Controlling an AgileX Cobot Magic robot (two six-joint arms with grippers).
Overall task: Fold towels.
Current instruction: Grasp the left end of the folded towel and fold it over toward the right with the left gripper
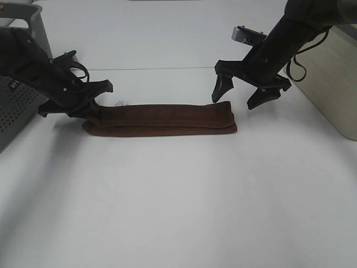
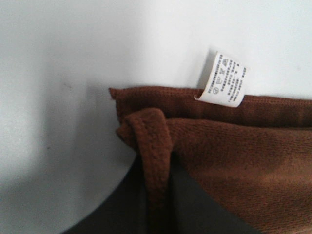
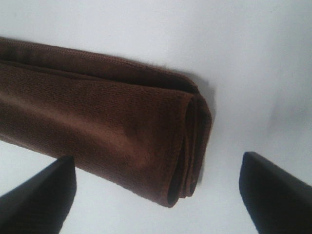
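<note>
Exterior high view shows the towel (image 1: pixel 167 118), dark reddish-brown, folded into a long narrow strip of several layers. It lies flat on the white tabletop (image 1: pixel 178 212), nearer to the far edge than to the near edge, and its length runs along that far edge. The left end effector (image 1: pixel 95 106) is down at the left end of the strip. In the left wrist view its two dark fingers (image 2: pixel 195 204) are closed on a raised ridge of the cloth, so it has hold of the towel at this end. A small white tag (image 2: pixel 223 79) with printed text stands up from the hem just beside the pinched ridge, on the far side of the strip. The right end effector (image 1: pixel 244 95) hangs above the right end of the towel, with its jaws spread wide apart. It holds nothing, and it does not touch the cloth. The right wrist view shows the rounded, layered right end of the strip lying between the two open fingertips. A grey perforated panel (image 1: pixel 17 106) stands at the left edge of the tabletop, and a pale box (image 1: pixel 340 84) stands at the right edge.
</note>
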